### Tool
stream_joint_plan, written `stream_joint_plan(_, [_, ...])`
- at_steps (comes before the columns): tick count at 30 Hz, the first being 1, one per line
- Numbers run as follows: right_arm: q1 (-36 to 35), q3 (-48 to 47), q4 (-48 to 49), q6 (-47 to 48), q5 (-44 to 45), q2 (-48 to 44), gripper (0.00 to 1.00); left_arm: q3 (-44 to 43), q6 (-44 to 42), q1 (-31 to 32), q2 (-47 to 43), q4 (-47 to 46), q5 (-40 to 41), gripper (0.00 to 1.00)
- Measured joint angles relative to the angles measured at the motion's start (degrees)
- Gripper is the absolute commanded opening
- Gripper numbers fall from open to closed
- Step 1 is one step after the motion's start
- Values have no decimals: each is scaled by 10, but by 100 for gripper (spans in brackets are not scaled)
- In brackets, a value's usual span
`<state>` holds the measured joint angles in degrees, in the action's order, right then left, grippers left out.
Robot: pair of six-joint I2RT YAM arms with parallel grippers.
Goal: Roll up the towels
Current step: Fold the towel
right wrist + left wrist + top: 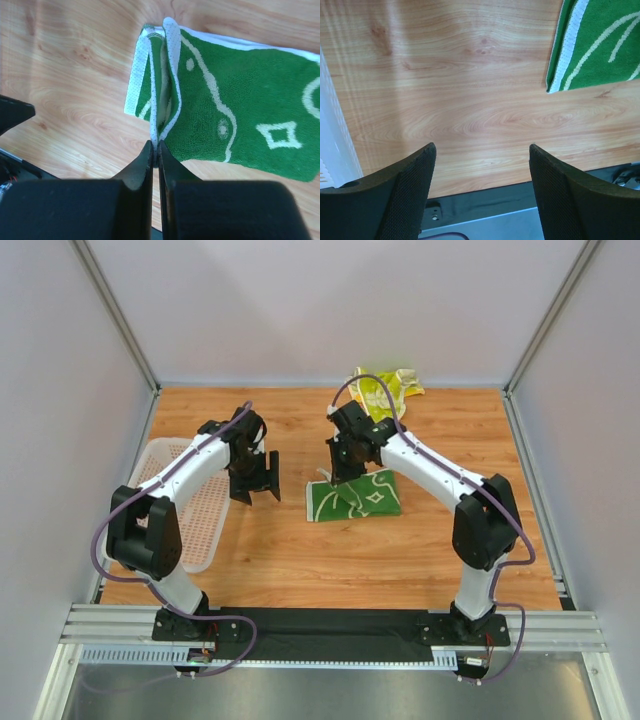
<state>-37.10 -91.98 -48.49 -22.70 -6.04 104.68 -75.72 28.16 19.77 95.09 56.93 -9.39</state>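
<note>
The top view looks steeply down from above the near edge, taking in the whole table (300, 560). Both wrist views face down at the table from close range. All three share the green towel (355, 497).

Green towel (240, 105) — white border, pale diamond and line motifs.

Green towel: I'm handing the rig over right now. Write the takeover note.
Left gripper: open, holding nothing, over the table beside the green towel.
Right gripper: shut on the green towel's white-hemmed edge, which is pinched up into a fold; the rest lies flat.
Yellow-green towel: crumpled at the table's far edge.
White basket: on the table's left side.
Done: nothing rolled yet.
To do: roll the green towel, then the yellow-green towel.
</note>
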Motion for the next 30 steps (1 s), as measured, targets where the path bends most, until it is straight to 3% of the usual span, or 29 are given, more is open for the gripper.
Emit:
stream_joint_plan(2, [-8, 6, 6, 0, -5, 15, 5, 0, 0, 0, 0, 0, 0, 81])
stream_joint_plan(5, [-21, 14, 14, -4, -14, 40, 26, 0, 0, 0, 0, 0, 0, 81])
stream_joint_plan(6, [-26, 17, 17, -4, -18, 47, 40, 0, 0, 0, 0, 0, 0, 81])
stream_joint_plan(12, [-43, 21, 37, -14, -57, 68, 64, 0, 0, 0, 0, 1, 5, 81])
stream_joint_plan(20, [-22, 28, 78, -18, -108, 50, 64, -19, -2, 0, 15, 16, 10, 81])
stream_joint_plan(25, [51, 89, 92, -19, -117, -20, 57, -67, -2, 17, 70, 23, 10, 80])
stream_joint_plan(30, [149, 152, 95, -16, -115, -59, 50, -188, -2, 64, 169, 30, 8, 78])
